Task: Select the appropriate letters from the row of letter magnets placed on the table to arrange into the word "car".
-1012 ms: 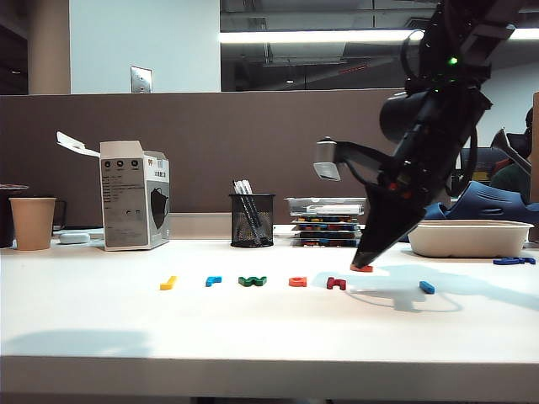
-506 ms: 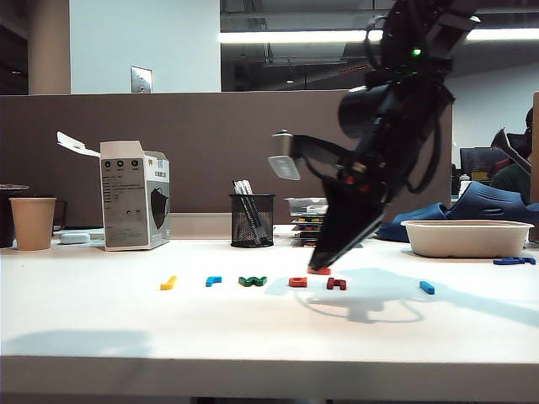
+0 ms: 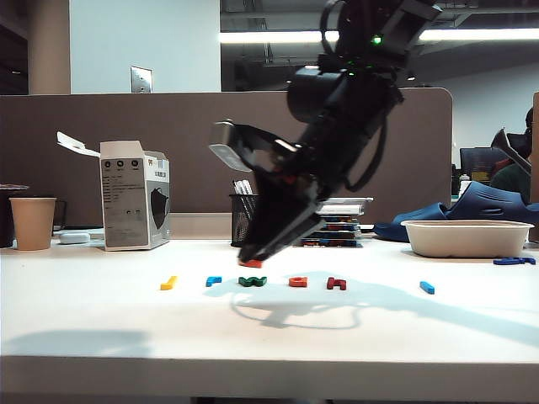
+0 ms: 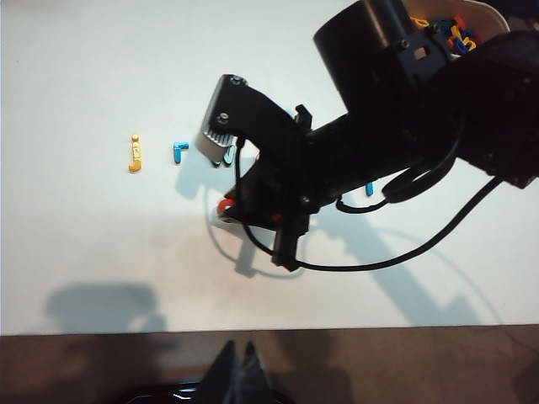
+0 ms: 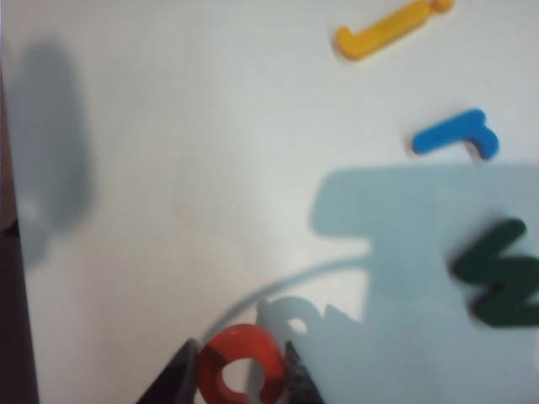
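Step in hand: an orange-red letter (image 5: 240, 366), round with a gap like a "c", is carried by the right gripper (image 3: 250, 258) above the table (image 3: 101, 328); judged as transport of the first letter of "car" to a clear spot.
Right gripper state: jaws part-closed on the orange-red letter, one finger at each side of it, as seen in the right wrist view; the letter shows as a red tip at the finger ends in the exterior view.
Carried letter, place: in front of the green letter (image 3: 252, 281), off the table surface.
Left gripper: fingertips (image 4: 238, 370) seen at the near table edge, close together, nothing between them; parked well apart from the green letter.
Row of letter magnets: yellow letter (image 3: 168, 283) and blue hooked letter (image 3: 213, 280) on one side of the green letter; a second orange-red letter (image 3: 297, 281), dark red letter (image 3: 336, 283) and blue bar (image 3: 427, 287) on the other.
Next move, judged: a bare patch of table is to be chosen, the letter lowered flat and released, room being left beside it for two more.
Still to fetch: second orange-red letter and blue hooked letter.
Obstruction: none directly under the carried piece; a descent here would clear the row.
Other things: paper cup (image 3: 33, 222), box (image 3: 133, 195), mesh pen holder (image 3: 242, 220) and white tray (image 3: 466, 237), all behind the green letter's row.
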You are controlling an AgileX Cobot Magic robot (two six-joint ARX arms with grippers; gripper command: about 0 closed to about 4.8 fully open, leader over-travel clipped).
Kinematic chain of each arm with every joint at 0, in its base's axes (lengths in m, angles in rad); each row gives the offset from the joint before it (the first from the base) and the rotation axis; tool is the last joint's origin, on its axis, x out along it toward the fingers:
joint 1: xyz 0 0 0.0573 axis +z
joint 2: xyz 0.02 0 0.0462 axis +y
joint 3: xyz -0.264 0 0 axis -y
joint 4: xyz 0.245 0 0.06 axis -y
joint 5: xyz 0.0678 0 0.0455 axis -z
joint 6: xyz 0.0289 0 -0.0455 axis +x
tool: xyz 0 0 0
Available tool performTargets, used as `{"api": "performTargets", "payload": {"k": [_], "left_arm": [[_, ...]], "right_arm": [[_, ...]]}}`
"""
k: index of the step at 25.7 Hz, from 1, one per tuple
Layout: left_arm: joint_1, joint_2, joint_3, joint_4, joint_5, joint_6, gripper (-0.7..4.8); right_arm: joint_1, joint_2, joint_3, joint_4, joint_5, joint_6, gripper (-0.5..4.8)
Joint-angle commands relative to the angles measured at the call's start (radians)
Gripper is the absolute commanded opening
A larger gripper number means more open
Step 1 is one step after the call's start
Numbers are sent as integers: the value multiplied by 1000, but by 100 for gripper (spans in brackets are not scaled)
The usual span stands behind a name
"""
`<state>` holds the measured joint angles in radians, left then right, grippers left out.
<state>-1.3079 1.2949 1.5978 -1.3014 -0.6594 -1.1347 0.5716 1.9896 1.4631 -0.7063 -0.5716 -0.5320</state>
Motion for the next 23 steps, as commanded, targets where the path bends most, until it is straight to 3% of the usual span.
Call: {"api": "performTargets", "payload": {"k": [1, 5, 23], "left_arm": [[0, -2, 4, 2, -11, 1, -5], [0, -2, 4, 2, -10, 1, -5], [0, -2, 4, 2, -10, 1, -5]], "right_arm": [[19, -8, 3, 61, -3, 120, 103], [35, -8, 3, 100, 20, 198, 103], [134, -5, 3, 155, 196, 270, 103]]}}
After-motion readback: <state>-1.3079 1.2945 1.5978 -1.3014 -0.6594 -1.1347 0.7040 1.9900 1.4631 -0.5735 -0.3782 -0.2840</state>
